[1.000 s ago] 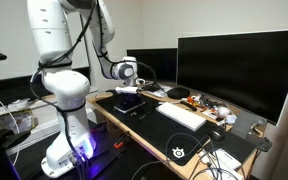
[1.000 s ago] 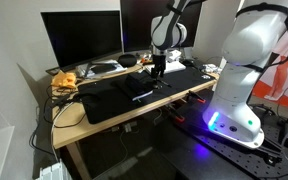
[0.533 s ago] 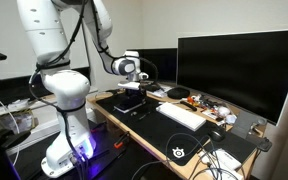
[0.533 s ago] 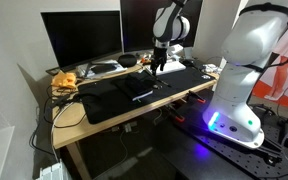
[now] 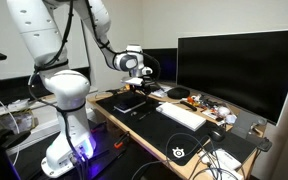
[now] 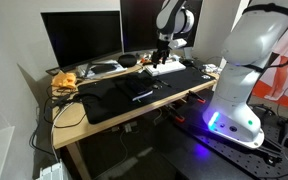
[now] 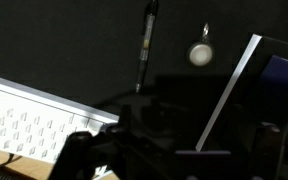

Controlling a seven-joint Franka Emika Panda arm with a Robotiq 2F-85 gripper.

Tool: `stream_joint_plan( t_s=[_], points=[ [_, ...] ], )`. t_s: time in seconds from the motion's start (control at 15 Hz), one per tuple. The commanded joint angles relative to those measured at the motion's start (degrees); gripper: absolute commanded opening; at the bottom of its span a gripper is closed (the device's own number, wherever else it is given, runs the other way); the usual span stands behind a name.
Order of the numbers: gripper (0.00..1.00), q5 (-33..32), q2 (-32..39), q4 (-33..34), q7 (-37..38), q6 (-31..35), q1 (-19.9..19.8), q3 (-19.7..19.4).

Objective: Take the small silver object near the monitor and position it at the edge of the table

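Wrist view: small round silver thing (image 7: 201, 53) lies on the black mat (image 7: 74, 40), near a pen (image 7: 145, 45) and white keyboard (image 7: 29, 115).
Hand (image 6: 162, 60): hangs above the counter (image 6: 72, 113), likely to reach down; fully open.
Writing: white round logo (image 5: 180, 152) on a mat, no words.

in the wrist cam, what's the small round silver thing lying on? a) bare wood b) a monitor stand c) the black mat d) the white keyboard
c: the small round silver thing lies on the black mat, well apart from the white keyboard at lower left.
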Motion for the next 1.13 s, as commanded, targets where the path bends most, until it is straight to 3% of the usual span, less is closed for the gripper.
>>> stream_joint_plan(
  t_s=[0.0,0.53,0.6,1.07],
  points=[
    [1.00,1.6,-1.8,1.4,-1.7,-3.3,-0.3,-1.3],
    [1.00,6.5,-2.7,3.5,-1.7,-6.1,-0.8,-3.9],
    [1.00,5.0,-1.1,3.2,-0.5,-3.7,-0.9,-2.9],
    [1.00,5.1,-0.8,3.2,-0.5,-3.8,-0.9,-2.8]
  ],
)
